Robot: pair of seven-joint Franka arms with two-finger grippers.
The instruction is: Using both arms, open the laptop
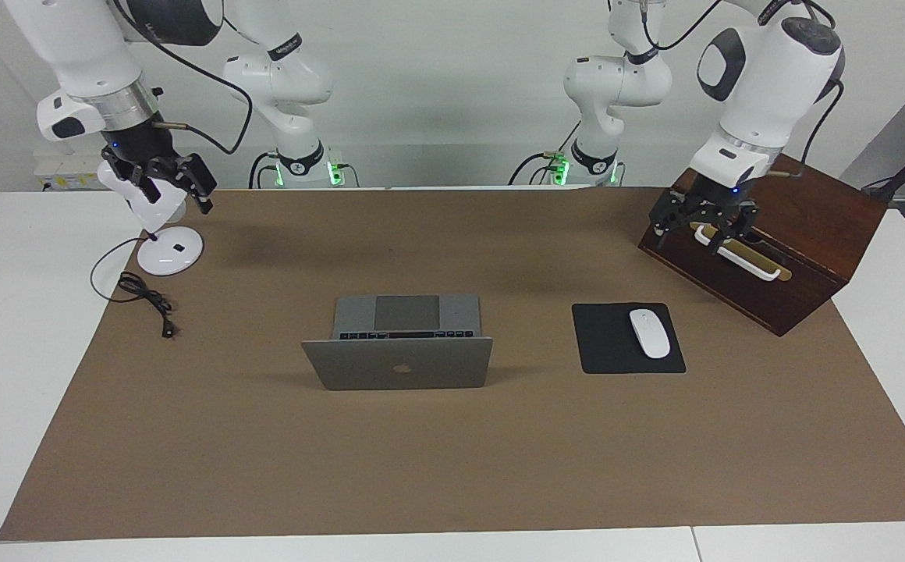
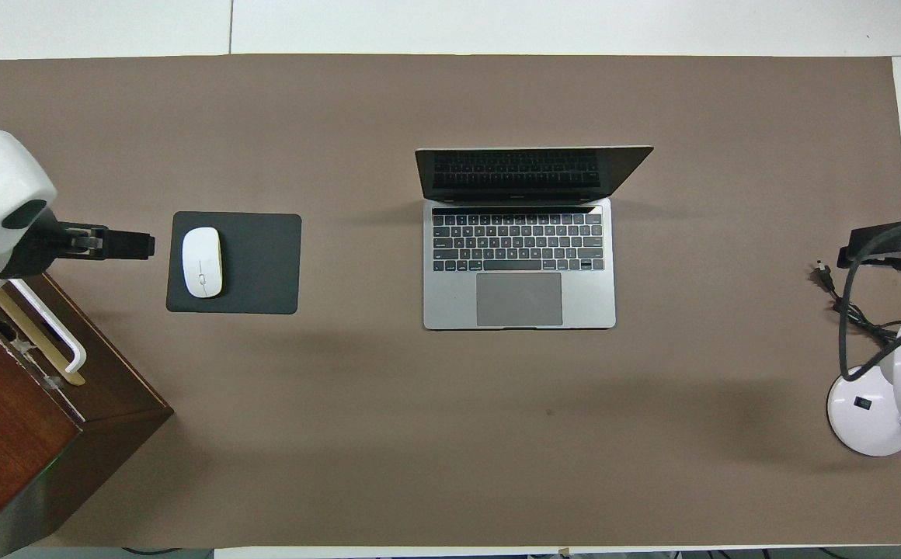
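Note:
The silver-grey laptop stands open in the middle of the brown mat, its lid upright with the apple logo showing in the facing view. The overhead view shows the laptop with its black keys, grey trackpad and dark screen. My left gripper is open and empty, raised over the wooden box at the left arm's end; it also shows in the overhead view. My right gripper is open and empty, raised over the white lamp at the right arm's end; it also shows in the overhead view. Neither gripper touches the laptop.
A black mouse pad with a white mouse lies beside the laptop toward the left arm's end. A dark wooden box with a white handle stands nearer the robots. A white lamp base and black cable sit at the right arm's end.

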